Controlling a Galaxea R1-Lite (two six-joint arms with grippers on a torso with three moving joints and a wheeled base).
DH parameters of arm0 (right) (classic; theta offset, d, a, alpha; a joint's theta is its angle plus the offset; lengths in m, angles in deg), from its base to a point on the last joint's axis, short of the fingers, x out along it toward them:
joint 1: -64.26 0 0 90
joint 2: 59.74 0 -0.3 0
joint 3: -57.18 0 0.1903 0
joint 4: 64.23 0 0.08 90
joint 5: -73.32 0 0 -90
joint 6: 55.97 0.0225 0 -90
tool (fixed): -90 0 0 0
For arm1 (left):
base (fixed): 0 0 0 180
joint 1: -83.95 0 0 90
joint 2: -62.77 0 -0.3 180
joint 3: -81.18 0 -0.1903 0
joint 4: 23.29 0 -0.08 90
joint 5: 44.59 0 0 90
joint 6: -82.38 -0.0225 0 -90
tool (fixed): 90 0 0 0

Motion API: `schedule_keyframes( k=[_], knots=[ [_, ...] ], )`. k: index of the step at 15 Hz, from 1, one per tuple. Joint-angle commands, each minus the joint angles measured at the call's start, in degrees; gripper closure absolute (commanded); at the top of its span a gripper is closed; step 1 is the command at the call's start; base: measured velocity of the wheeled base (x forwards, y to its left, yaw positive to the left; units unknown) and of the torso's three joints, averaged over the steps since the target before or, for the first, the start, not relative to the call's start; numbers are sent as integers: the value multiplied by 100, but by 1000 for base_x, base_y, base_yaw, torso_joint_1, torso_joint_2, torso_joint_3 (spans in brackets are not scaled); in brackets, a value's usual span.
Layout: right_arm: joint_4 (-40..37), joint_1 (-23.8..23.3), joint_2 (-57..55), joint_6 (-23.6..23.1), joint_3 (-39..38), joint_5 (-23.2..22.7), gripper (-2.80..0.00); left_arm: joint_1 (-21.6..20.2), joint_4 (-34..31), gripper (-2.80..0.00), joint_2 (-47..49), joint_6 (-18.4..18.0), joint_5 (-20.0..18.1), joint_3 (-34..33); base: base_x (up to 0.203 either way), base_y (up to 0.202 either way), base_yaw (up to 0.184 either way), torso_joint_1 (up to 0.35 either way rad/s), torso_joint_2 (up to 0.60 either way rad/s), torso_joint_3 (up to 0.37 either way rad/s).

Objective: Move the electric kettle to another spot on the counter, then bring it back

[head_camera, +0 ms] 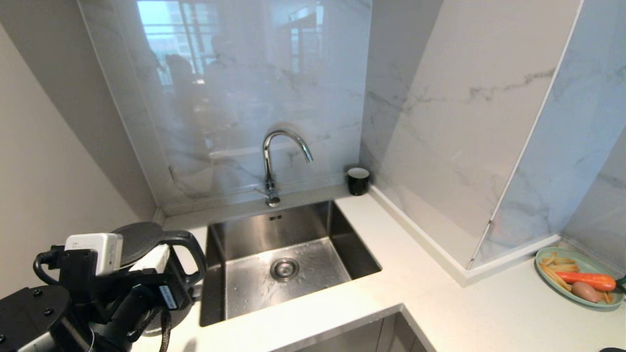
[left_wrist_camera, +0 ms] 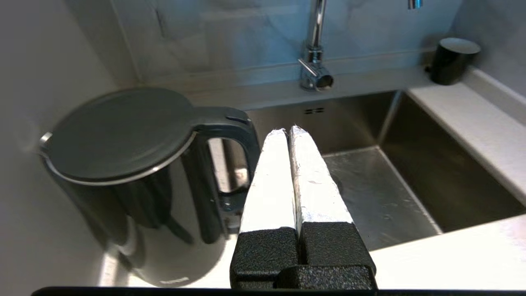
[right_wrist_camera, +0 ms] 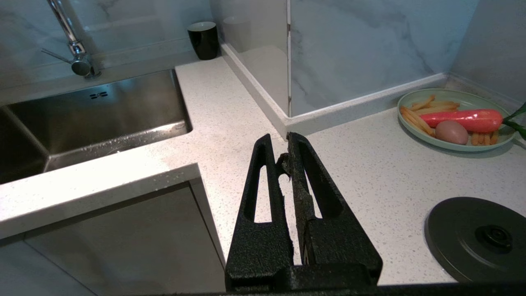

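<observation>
White-padded left hand [left_wrist_camera: 287, 133] pinched closed on nothing (beside the electric kettle [left_wrist_camera: 135, 181] handle), pointing toward the sink [left_wrist_camera: 394, 193].

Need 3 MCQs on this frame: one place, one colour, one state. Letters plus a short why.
1. Where does the kettle stand?
A. on the counter left of the sink
B. in the sink
C. on its round base by the plate

2. What colour is the plate of food?
A. red
B. pale green
C. black

3. How is the left gripper?
A. open around the handle
C. shut on the lid
B. shut, holding nothing

Answers:
1 A: head view shows it in the corner left of the sink.
2 B: right wrist view shows a green rim.
3 B: white fingers pressed together beside the handle, nothing between them.
</observation>
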Motion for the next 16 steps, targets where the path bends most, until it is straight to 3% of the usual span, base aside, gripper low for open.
schedule_keyframes(
  k=[1,11,14,16],
  knots=[
    [0,-1,2,0,0,-6,0,-55,51,0,-110,-198,32,-24,0,0,0,0,0,0],
    [0,5,2,0,0,1,0,-854,-117,0,-1269,-1329,131,222,0,0,0,0,0,0],
    [0,-2,2,0,0,1,0,-888,-1242,0,-2419,-1424,139,708,0,0,0,0,0,0],
    [0,6,2,0,0,1,0,-888,-2910,0,-3498,-1390,146,1219,0,0,0,0,0,0]
  ],
)
